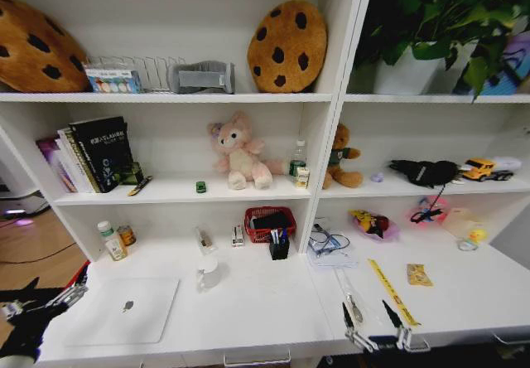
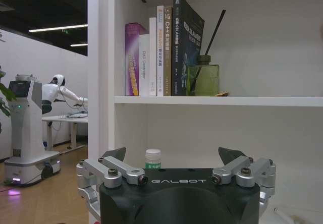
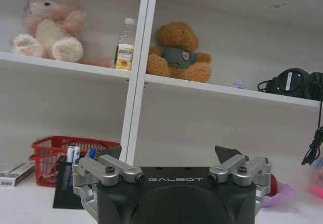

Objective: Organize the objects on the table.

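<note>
At table [image 1: 273,302] front edge: both grippers.

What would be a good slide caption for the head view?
Both open tools, left and right, hover at the cluttered white desk.

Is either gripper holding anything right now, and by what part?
Nothing is held. The left gripper sits open by the laptop; the right gripper sits open near the yellow ruler.
</note>
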